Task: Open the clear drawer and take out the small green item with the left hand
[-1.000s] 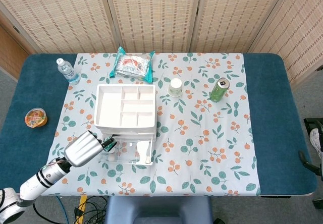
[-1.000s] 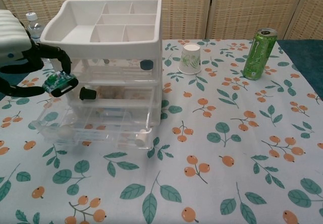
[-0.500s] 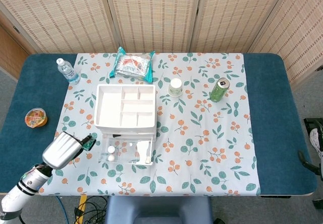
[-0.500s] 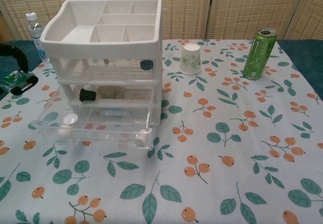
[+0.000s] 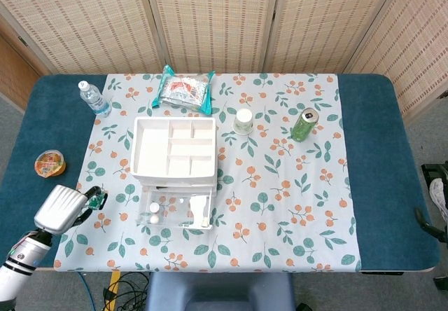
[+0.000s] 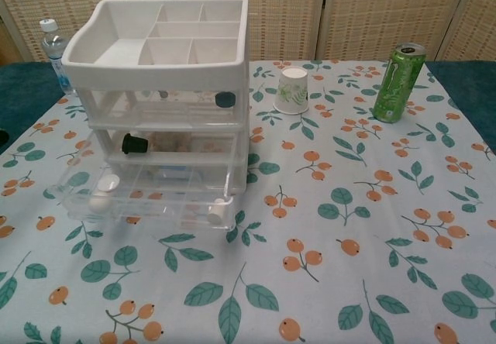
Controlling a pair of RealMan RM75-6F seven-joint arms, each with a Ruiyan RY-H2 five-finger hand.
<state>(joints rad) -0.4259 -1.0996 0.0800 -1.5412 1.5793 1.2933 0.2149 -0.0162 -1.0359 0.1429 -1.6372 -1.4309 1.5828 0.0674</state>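
Overhead, your left hand (image 5: pixel 61 208) pinches the small green item (image 5: pixel 94 200) at nine o'clock of the clear plastic bottom drawer (image 5: pixel 175 211), well apart from it. From the chest, that drawer (image 6: pixel 143 197) stands pulled open with the hand out of frame, so you seem nearly done: only setting it down remains.

The clear drawer (image 6: pixel 143 198), the lowest one of the white-topped organizer (image 6: pixel 159 46), stands pulled out toward the desk's near edge, with two small white round pieces lying in its left part. The small green item (image 5: pixel 93 200) sits pinched in the fingers of the left hand (image 5: pixel 59 209), off to the left of the drawer, above the floral cloth's left edge.
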